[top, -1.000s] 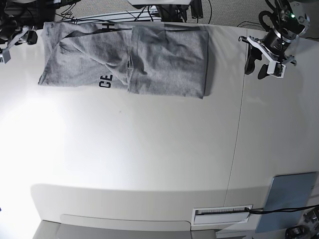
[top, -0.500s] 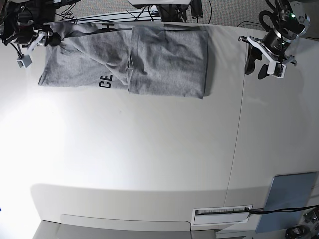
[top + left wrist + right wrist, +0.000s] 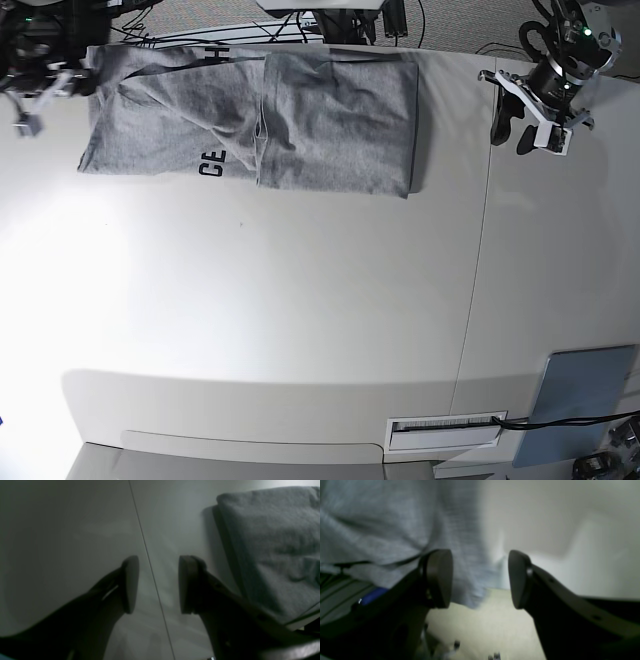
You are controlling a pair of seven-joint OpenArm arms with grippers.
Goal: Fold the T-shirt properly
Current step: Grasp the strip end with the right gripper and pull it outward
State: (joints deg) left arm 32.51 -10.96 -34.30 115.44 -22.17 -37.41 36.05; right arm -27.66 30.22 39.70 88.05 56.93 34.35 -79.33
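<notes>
A: Big stuff first, what's in the base view?

B: White table fills nearly all of it, w/ a thin seam running from 12 toward 6, right of centre. Next in size: the T-shirt, heather grey, lying flat on the table up at abt 11 o'clock. It's partly folded; one panel is laid over its right half, w/ black letters "CE" showing near the fold line. Its far edge sits at the table's far edge.

A: Any bins, trays, boxes?

B: I can't make out any container. Only a grey flat pad at abt 5 o'clock and a white labelled slot just beside it, near the front edge. Can't tell if anything's in the slot.

A: Your hands?

B: My left gripper is at abt 1 o'clock, over bare table, apart from the shirt's right edge. In the wrist view its pads stand well apart w/ the seam between them, nothing gripped; shirt edge off to 2 o'clock. My right gripper is at the shirt's left far corner, abt 10 o'clock. Jaws wide, empty; grey fabric lies behind the pads, blurred, so can't tell if one is touching it.
</notes>
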